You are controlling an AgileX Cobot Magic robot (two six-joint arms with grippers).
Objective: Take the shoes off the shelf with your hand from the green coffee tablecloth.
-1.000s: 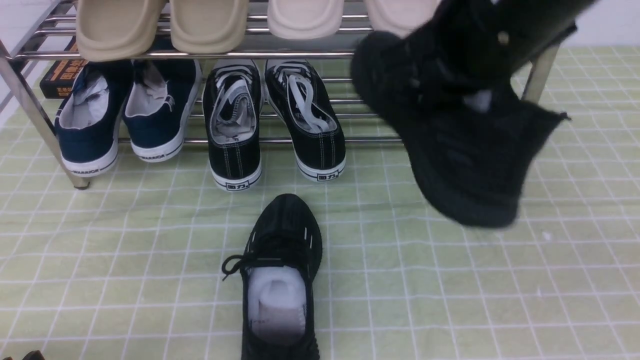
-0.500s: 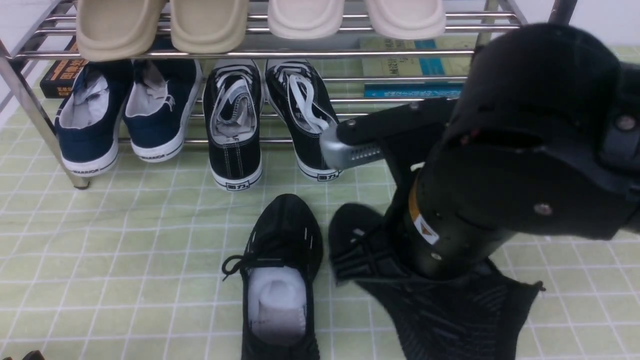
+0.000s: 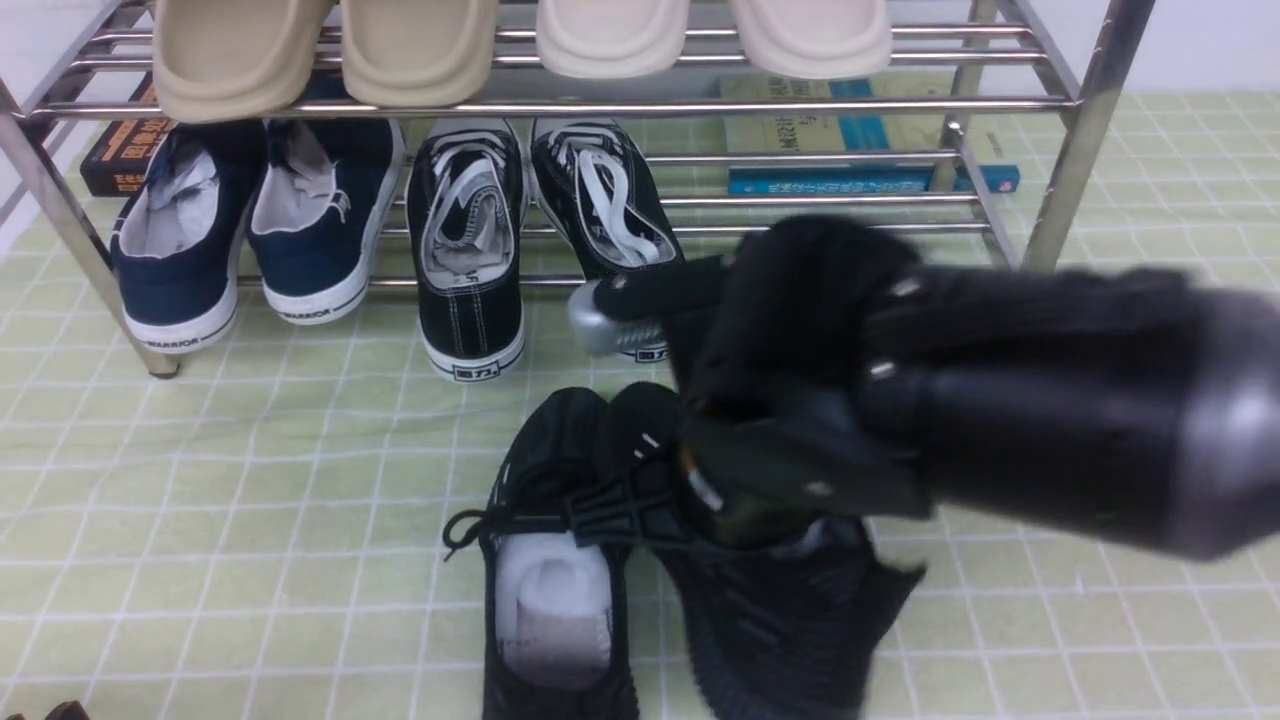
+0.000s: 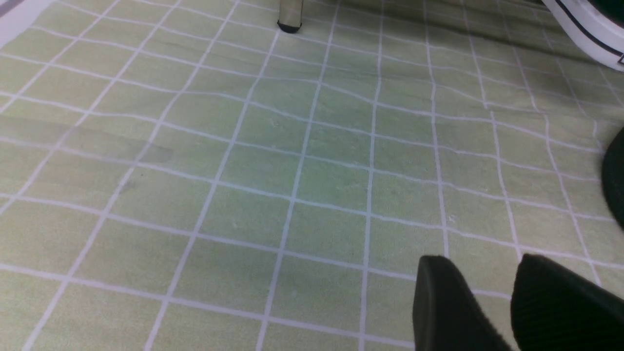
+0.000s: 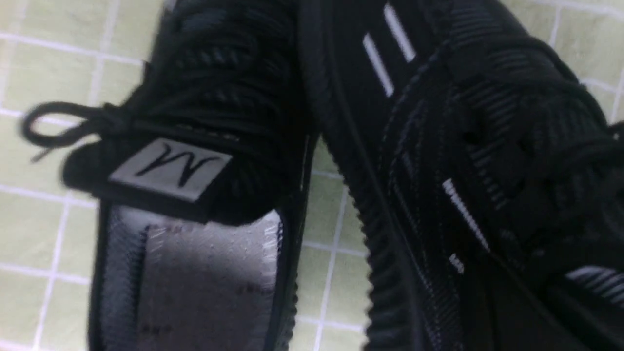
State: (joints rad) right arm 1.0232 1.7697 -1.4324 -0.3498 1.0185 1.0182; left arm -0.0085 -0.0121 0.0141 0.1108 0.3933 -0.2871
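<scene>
Shoes (image 3: 565,470) are side by side before shelf (image 3: 1088,100).

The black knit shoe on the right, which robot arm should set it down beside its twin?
The right. The bulky black right arm reaches into that all-black knit sneaker, beside its pale-lined partner. The left gripper hangs open over bare light-green grid cloth, holding nothing.

Two black knit shoes (image 3: 560,470), two canvas sneakers (image 3: 470,300), two navy sneakers (image 3: 180,280), four slippers (image 3: 415,50); one shelf (image 3: 1085,110), one tablecloth (image 3: 250,500)
</scene>
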